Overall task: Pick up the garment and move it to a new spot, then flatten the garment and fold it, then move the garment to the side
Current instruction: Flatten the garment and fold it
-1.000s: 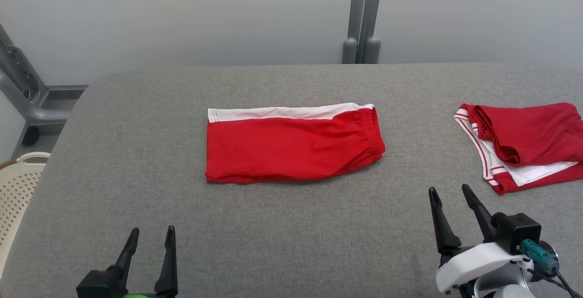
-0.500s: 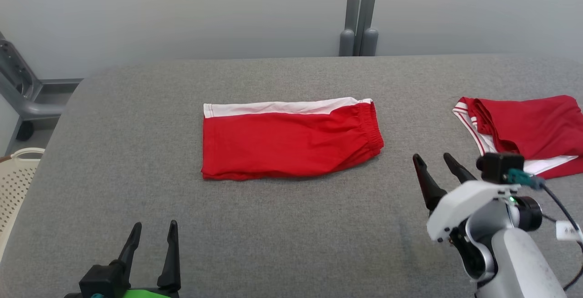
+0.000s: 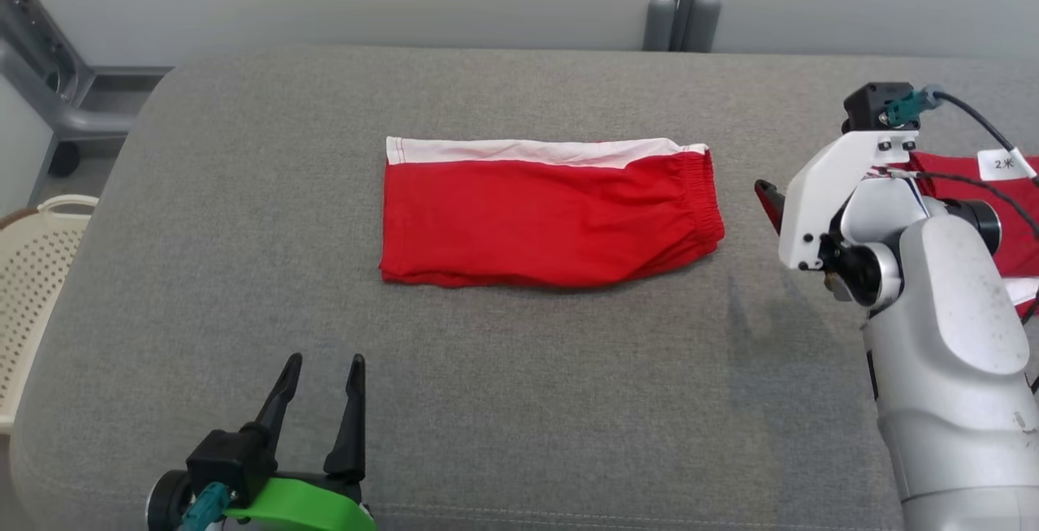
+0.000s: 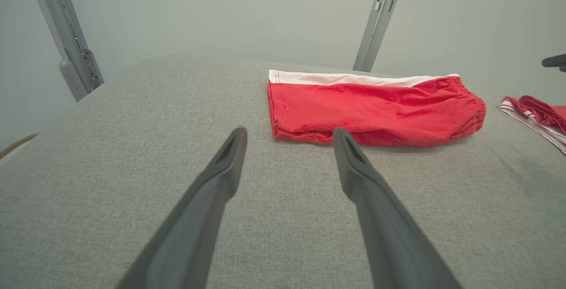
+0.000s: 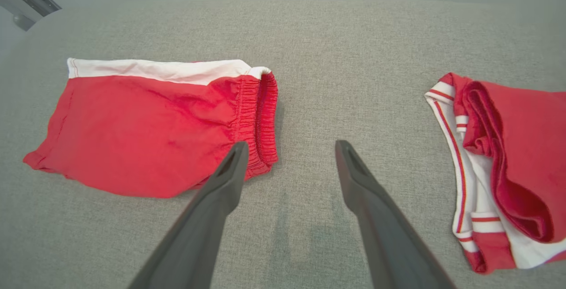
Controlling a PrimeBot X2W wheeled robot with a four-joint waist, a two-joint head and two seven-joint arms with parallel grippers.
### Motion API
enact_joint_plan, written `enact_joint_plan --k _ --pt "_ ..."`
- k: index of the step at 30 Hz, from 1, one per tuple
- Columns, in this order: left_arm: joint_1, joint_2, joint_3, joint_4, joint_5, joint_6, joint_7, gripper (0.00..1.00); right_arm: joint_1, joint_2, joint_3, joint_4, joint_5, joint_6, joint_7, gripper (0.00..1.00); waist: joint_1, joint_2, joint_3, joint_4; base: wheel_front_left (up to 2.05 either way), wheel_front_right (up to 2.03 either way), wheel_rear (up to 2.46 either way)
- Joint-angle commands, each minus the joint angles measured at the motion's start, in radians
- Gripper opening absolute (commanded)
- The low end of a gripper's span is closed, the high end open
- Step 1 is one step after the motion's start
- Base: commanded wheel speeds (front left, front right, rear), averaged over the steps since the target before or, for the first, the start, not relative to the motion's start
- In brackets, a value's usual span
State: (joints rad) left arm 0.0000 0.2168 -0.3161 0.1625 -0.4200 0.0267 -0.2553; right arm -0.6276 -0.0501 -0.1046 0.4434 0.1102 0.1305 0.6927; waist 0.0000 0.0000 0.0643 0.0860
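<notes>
The folded red shorts with a white side band (image 3: 552, 218) are lying in the middle of the grey fabric-covered bench (image 3: 519, 401). Their long axis is running across the robot's front, with the elastic waistband end pointing to the robot's right. The right end effector (image 5: 289, 150) is hovering just beside that waistband end, fingers spread and gripping nothing, and the shorts are lying to its left. The left end effector (image 3: 325, 364) is hanging near the front edge, well apart from the shorts, likewise spread and empty, so the right arm is looking the nearer one. A second red garment with white striped trim (image 5: 508, 169) is taking up the bench's right edge. A strip of bare fabric is separating the two garments, and wider open room is lying to the left and front.
</notes>
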Motion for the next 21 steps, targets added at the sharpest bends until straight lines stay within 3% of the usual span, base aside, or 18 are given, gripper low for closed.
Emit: enact_joint_plan --k 1,13,21 --pt "-0.025 -0.004 -0.008 0.007 0.012 -0.009 -0.001 1.0 -0.037 -0.002 -0.018 0.03 -0.026 0.0 0.014 1.0 0.0 0.0 0.051 0.048 0.0 0.0 0.0" --pt "-0.107 -0.046 -0.041 0.038 0.044 -0.034 -0.01 1.0 -0.172 -0.002 -0.108 0.203 -0.148 0.0 0.005 1.0 0.0 0.0 0.164 0.138 0.0 0.0 0.0" --pt "-0.129 -0.062 -0.031 0.046 0.057 -0.05 -0.01 1.0 -0.204 -0.002 -0.138 0.288 -0.15 0.0 -0.047 1.0 0.0 0.0 0.213 0.164 0.0 0.0 0.0"
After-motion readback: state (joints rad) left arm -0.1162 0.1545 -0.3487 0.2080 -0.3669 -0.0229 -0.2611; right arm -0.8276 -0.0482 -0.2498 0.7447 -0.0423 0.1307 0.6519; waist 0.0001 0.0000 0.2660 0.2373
